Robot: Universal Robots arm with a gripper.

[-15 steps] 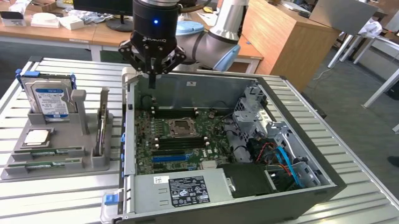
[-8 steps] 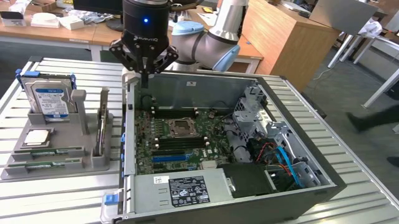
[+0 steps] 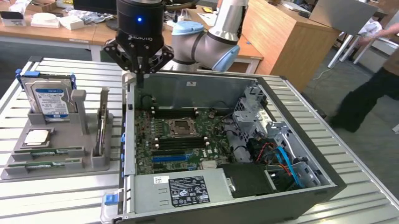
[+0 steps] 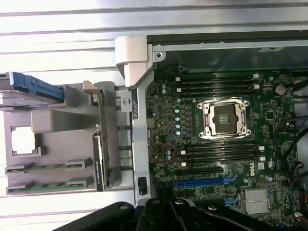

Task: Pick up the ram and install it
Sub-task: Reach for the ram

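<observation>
Green ram sticks (image 3: 45, 151) lie flat in a grey holder (image 3: 62, 173), lengthwise side to side, toward the exterior view's left of the closed, empty gripper (image 3: 139, 83).

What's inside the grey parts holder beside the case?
In the grey holder: an upright hard drive, a square silver processor, two ram sticks lying flat, and a circuit board standing on edge. The hard drive's base is hidden down in its slot.

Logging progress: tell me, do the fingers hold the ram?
No, the shut fingers hang bare over the case wall, while ram lies in the tray.
</observation>
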